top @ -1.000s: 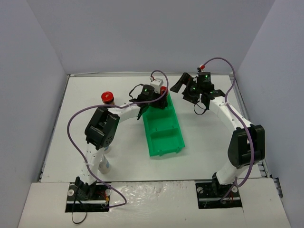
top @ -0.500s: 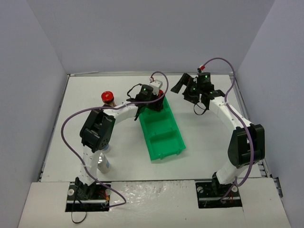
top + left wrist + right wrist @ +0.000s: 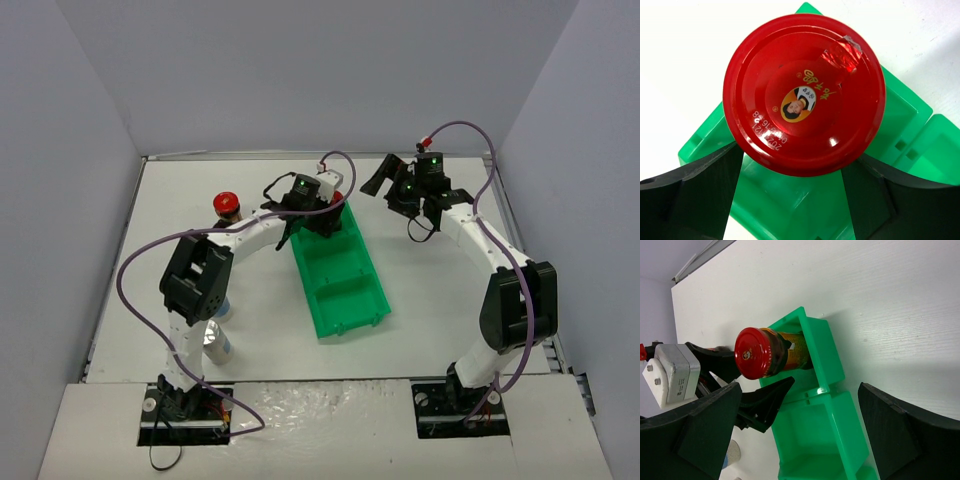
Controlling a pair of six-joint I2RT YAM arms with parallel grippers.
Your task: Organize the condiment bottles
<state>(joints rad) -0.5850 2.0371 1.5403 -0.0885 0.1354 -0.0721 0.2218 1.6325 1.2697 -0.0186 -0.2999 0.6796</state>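
Observation:
A dark jar with a red cap (image 3: 804,95) stands in the far compartment of the green bin (image 3: 790,210). It shows there in the top view (image 3: 341,196) and the right wrist view (image 3: 757,353) as well. My left gripper (image 3: 792,170) is open around it, a black finger (image 3: 772,396) on each side with a gap to the glass. My right gripper (image 3: 800,440) hangs open and empty above the bin's far right side (image 3: 385,180). A second red-capped jar (image 3: 226,206) stands on the table to the left.
The bin (image 3: 345,285) lies slanted mid-table, its middle and near compartments holding nothing. A silver-capped bottle (image 3: 217,347) stands near the left arm's base, and another bottle (image 3: 222,311) is half hidden behind that arm. Grey walls close in the left, right and far sides.
My left gripper has moved slightly to the left and its jaws are still around the jar. The bin has swung slightly. The right arm has not moved.

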